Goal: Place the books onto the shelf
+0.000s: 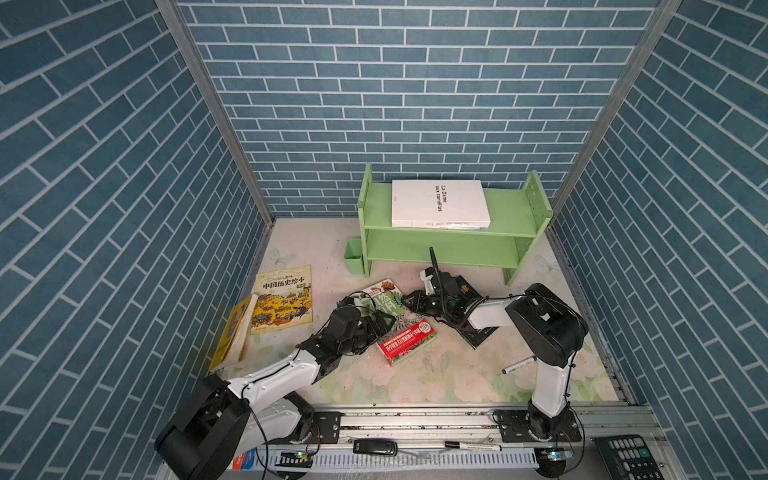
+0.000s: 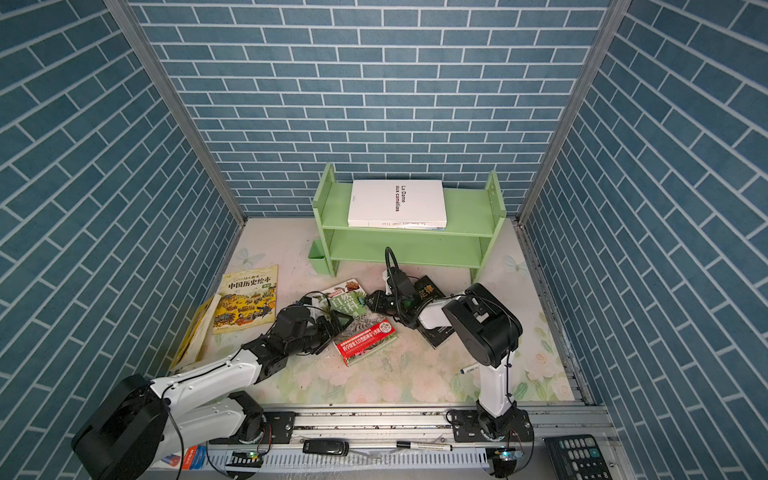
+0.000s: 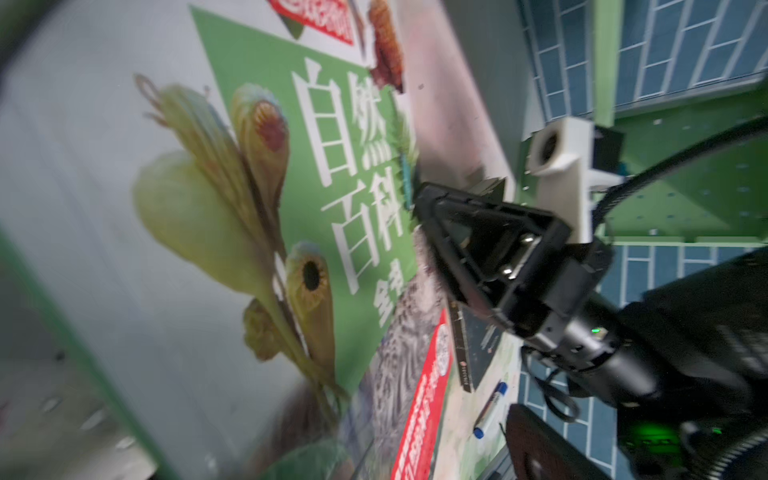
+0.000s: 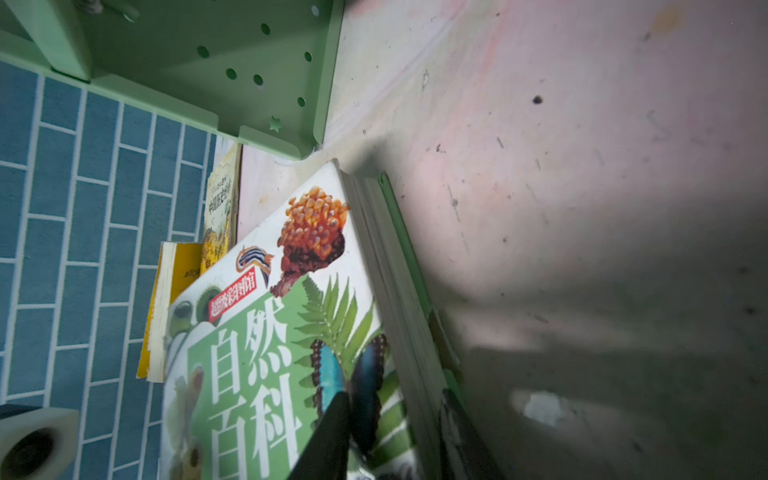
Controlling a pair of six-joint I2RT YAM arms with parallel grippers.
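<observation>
Two grippers meet at the green book (image 1: 409, 332), mid-frame. You have the left gripper (image 1: 376, 322) wide open at its left side, the right gripper (image 1: 412, 300) pinching its right edge. The shelf (image 1: 457, 245) stands above, right.

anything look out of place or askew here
Yes. The thin yellow book leans tilted on edge against the left blue brick wall instead of lying flat, beside the flat yellow illustrated book. A blue-capped white marker pen lies loose on the floral mat, though it is no book.
</observation>
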